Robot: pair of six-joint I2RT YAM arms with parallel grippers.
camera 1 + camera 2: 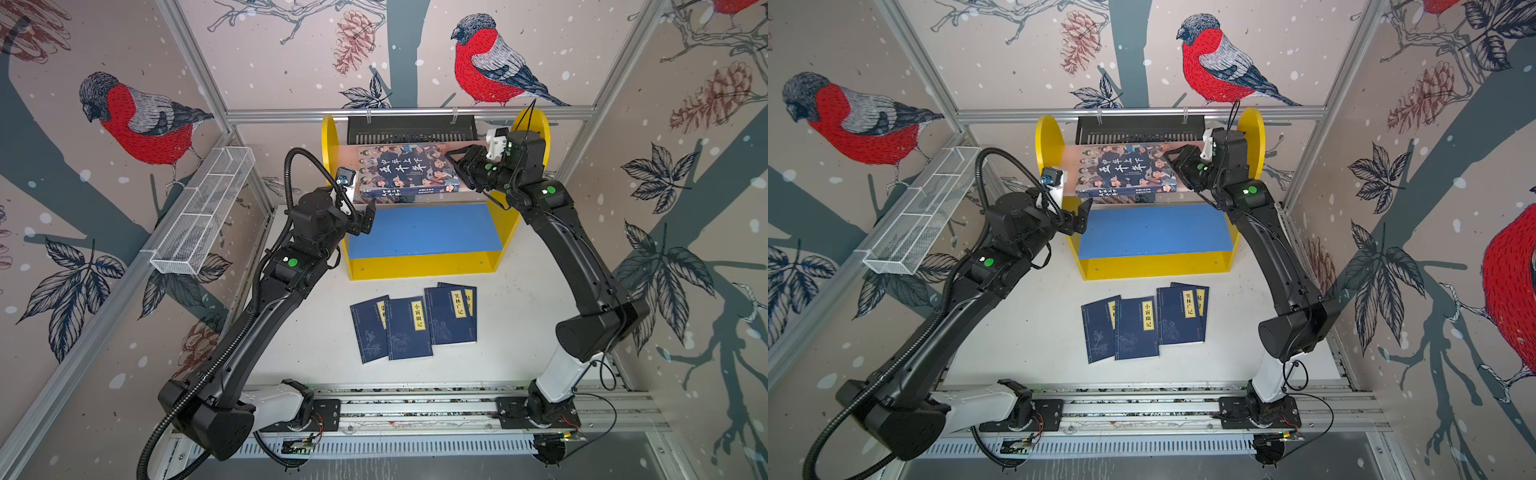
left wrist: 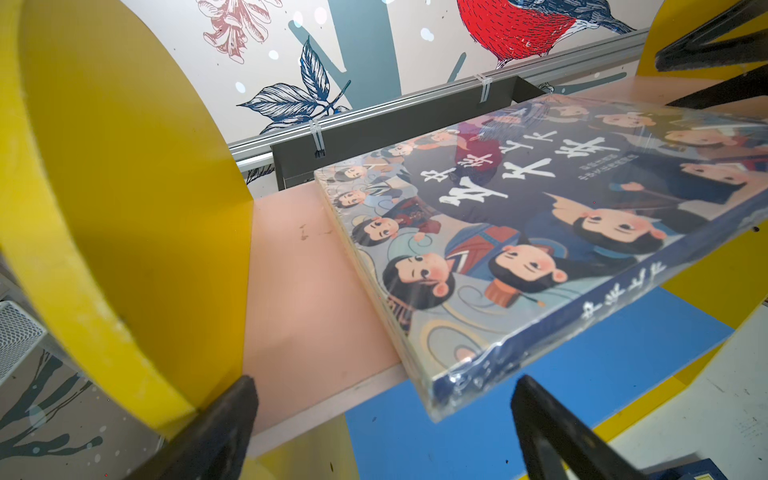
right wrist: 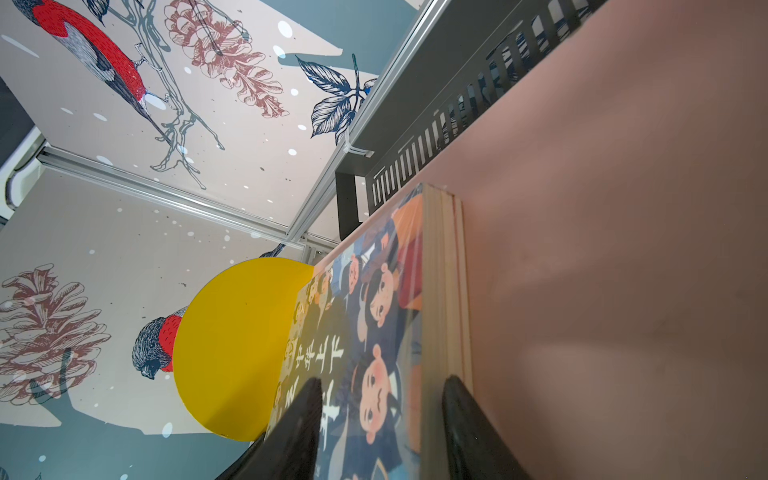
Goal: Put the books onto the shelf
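Note:
The shelf (image 1: 330,137) (image 1: 1046,141) stands at the back with yellow sides, a pink upper board (image 2: 299,291) (image 3: 623,249) and a blue lower board (image 1: 424,230). The large book with illustrated faces (image 1: 409,172) (image 1: 1127,168) (image 2: 519,232) (image 3: 374,332) lies flat on the pink board, its spine overhanging the front. My right gripper (image 1: 455,164) (image 1: 1173,162) (image 3: 383,379) is shut on its right edge, one finger on the cover and one beneath. My left gripper (image 1: 368,218) (image 1: 1079,218) (image 2: 384,382) stands open by the book's front left corner, holding nothing. Several thin navy books (image 1: 409,328) (image 1: 1138,328) lie overlapping on the table before the shelf.
A black slotted basket (image 1: 411,129) hangs on the rail behind the shelf. A white wire mesh tray (image 1: 203,216) is fixed to the left wall. The yellow side panel (image 2: 104,208) rises close beside my left gripper. Walls enclose the white table (image 1: 519,332).

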